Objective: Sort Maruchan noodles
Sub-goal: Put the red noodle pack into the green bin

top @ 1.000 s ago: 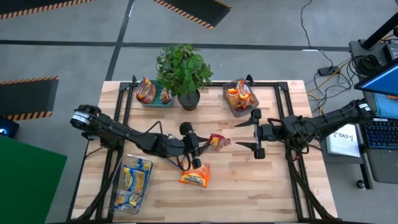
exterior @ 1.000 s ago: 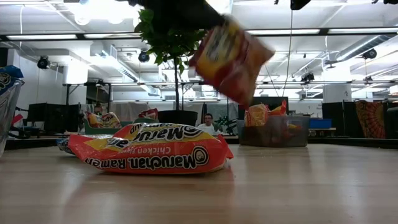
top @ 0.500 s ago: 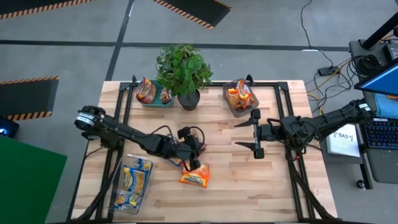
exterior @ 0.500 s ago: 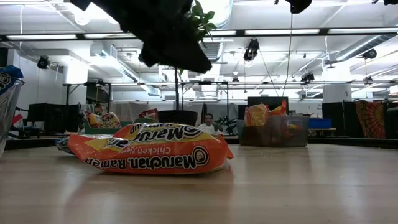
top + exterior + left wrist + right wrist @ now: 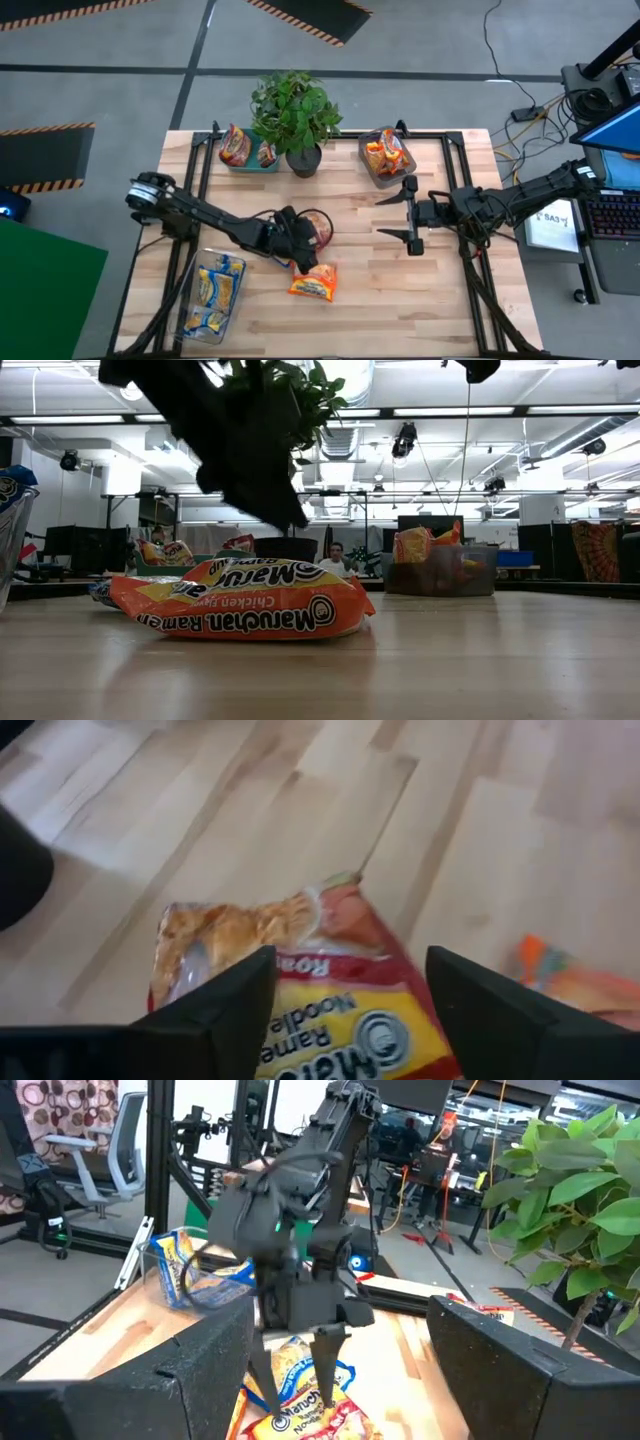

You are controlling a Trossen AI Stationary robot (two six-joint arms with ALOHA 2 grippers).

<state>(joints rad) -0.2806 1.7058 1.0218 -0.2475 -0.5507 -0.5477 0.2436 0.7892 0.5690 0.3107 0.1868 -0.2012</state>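
Note:
A red Maruchan noodle packet (image 5: 300, 990) shows just past my left gripper (image 5: 350, 955), whose fingers stand wide apart on either side of it; in the high view the packet (image 5: 319, 228) peeks out beside that gripper (image 5: 303, 250) at mid-table. The low view hides it behind the orange packet. An orange packet (image 5: 313, 284) lies flat on the wood nearer the front edge. My right gripper (image 5: 381, 217) hovers open at the table's right, holding nothing. My left gripper has its fingers (image 5: 235, 1005) apart over the red packet's printed face (image 5: 330, 1020), one on each side of it. Whether either finger touches the packet, or whether it rests on the table, I cannot tell.
A teal tray (image 5: 240, 160) with red packets stands far left, a clear bin (image 5: 385, 175) with orange packets far right, and a clear bin (image 5: 200, 325) with blue-and-yellow packets near left. A potted plant (image 5: 295, 115) stands at the far edge between the trays.
My left gripper has drawn back toward the table's left edge and tipped downward with the red packet. The packet, held out high and in plain sight in the low view a second ago, is now hidden behind the orange packet there.

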